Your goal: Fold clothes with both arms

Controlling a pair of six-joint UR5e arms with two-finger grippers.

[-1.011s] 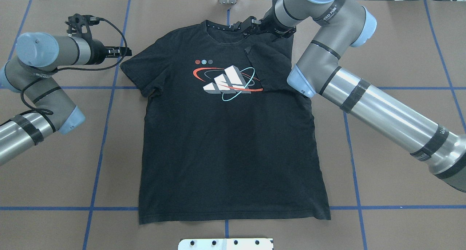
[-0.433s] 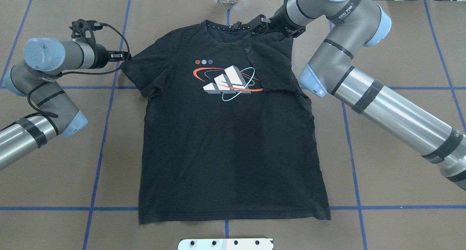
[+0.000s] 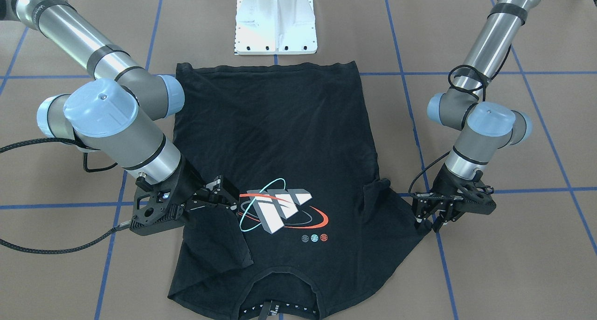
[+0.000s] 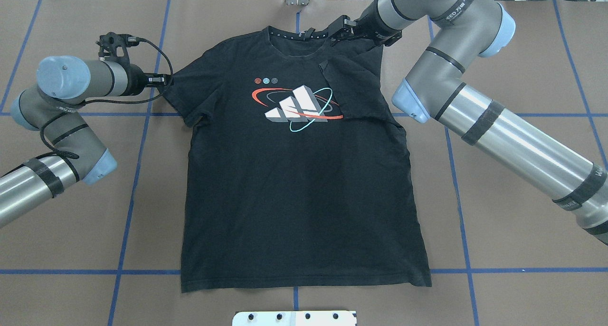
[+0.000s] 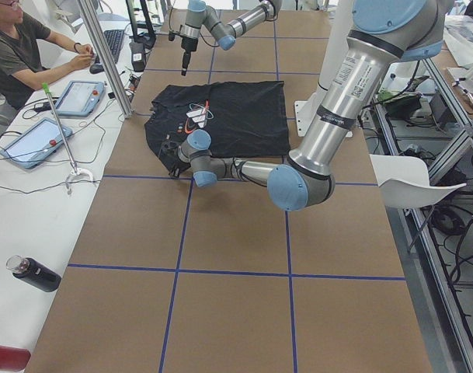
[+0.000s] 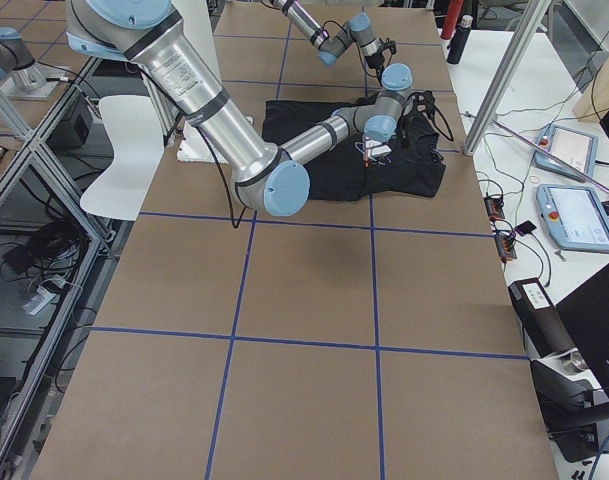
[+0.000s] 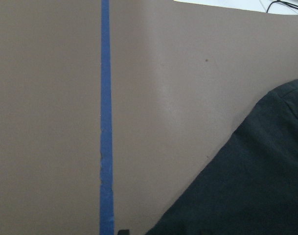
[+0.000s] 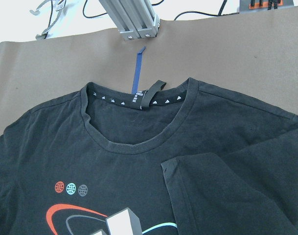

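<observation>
— How is the right gripper [image 3: 227,195] found?
— Its jaws are seen spread, and nothing is held between them. Just beside its tips one sleeve [image 3: 219,238] of the black T-shirt [image 3: 280,133] is folded over onto the chest. Next to that the orbit logo [image 3: 280,211] is shown face up. The collar [image 3: 280,282] is seen a little farther off.
— And the left gripper [image 3: 428,217]?
— It is set at the outer edge of the other sleeve [image 3: 396,217], which is spread flat. Its jaws are about half open and closing, and the tips are seen at the edge of the dark cloth. In its wrist view only that sleeve's edge and a blue tape line [image 7: 105,117] on the brown table [image 7: 188,73] are shown.
— Where is the shirt laid?
— It is spread flat on the table between the two grippers. The hem is farthest from both, near the white pedestal base [image 3: 276,26].
</observation>
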